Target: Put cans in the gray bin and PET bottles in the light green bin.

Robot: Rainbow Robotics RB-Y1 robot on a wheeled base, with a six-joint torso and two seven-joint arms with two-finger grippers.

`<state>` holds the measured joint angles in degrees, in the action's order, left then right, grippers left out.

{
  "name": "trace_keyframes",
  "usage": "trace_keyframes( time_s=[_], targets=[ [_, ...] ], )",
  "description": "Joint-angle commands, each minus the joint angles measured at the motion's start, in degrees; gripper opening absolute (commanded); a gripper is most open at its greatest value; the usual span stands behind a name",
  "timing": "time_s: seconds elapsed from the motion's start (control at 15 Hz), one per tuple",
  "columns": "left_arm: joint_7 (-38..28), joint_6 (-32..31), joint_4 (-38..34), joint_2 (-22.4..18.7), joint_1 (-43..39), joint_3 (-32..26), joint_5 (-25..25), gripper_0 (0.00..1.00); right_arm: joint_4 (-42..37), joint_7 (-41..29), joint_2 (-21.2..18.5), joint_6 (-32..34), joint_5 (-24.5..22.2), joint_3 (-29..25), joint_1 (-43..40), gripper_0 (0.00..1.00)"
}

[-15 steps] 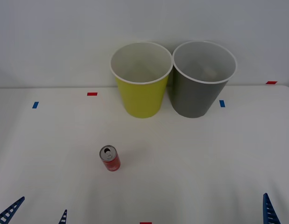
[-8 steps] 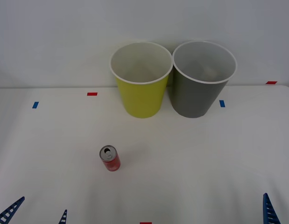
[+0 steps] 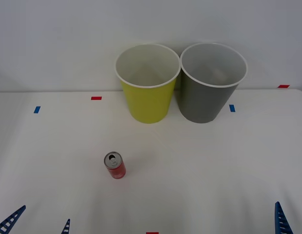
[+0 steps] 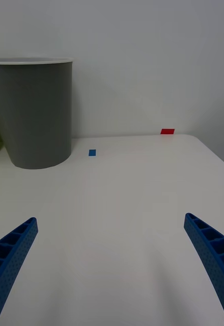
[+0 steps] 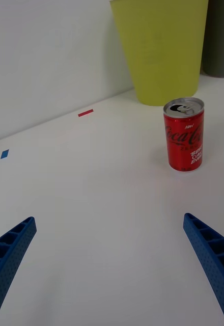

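A small red can [image 3: 114, 165] with a silver top stands upright on the white table, left of centre. At the back, against the wall, the light green bin [image 3: 147, 100] and the gray bin [image 3: 205, 102] stand side by side, touching. My left gripper [image 3: 38, 225] is open at the near left edge, and the can [image 5: 184, 135] stands ahead of it and off to one side, with the light green bin [image 5: 160, 51] behind. My right gripper [image 4: 110, 224] is open and empty at the near right, facing the bare table and wall right of the gray bin [image 4: 36, 122]. PET bottles are out of view.
Small tape marks dot the table: red ones [image 3: 96, 98] [image 3: 283, 86] and blue ones [image 3: 36, 109] [image 3: 232, 108]. A white wall rises right behind the bins. The table's right corner [image 4: 208, 147] lies beyond the right gripper.
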<state>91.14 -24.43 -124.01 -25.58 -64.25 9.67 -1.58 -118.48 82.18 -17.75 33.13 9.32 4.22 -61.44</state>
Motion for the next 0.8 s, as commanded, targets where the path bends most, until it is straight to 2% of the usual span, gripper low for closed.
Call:
trace_keyframes(
  time_s=[0.07, 0.8],
  targets=[
    [0.0, 0.0, 0.0, 0.0, 0.0, 0.0, 0.0, 1.0, 0.0, 0.0, 0.0, 0.0, 0.0, 0.0, 0.0, 1.0],
    [0.0, 0.0, 0.0, 0.0, 0.0, 0.0, 0.0, 1.0, 0.0, 0.0, 0.0, 0.0, 0.0, 0.0, 0.0, 1.0]
  ],
)
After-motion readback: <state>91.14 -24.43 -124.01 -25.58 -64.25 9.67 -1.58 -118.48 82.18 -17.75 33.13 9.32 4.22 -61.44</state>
